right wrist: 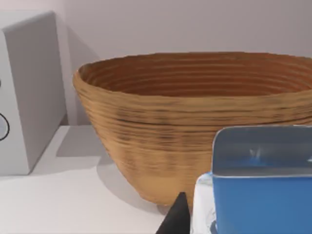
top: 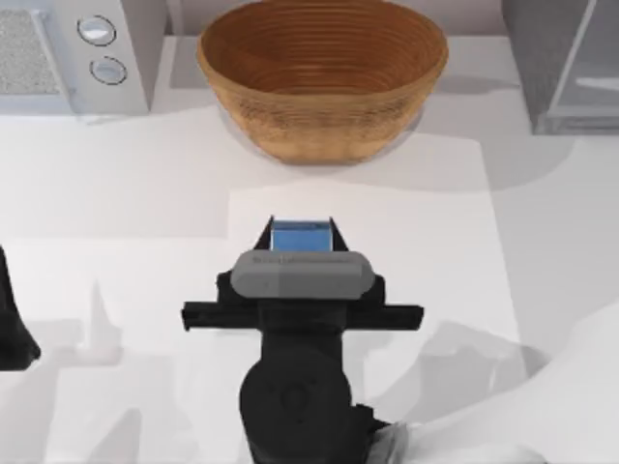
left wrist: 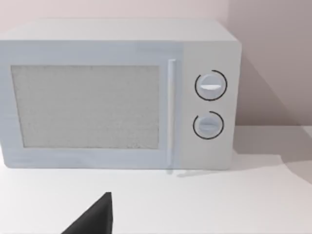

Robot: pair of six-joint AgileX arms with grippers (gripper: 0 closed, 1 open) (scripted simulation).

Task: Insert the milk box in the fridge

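Our right gripper (top: 302,235) sits over the middle of the table (top: 542,251), its two dark fingers (top: 262,235) clamped on either side of the milk box (top: 301,237), whose blue top shows between them. From the right wrist, the blue carton (right wrist: 261,195) stands close in front, with the wicker bowl (right wrist: 195,122) just beyond it. In the top view the bowl (top: 322,72) stands at the far middle, apart from the carton. The fridge (top: 566,58) is at the far right corner, well apart from the carton. A white microwave (top: 68,53) with two round knobs stands at the far left. Our left arm (top: 12,319) rests at the left edge; we cannot tell how its fingers stand.
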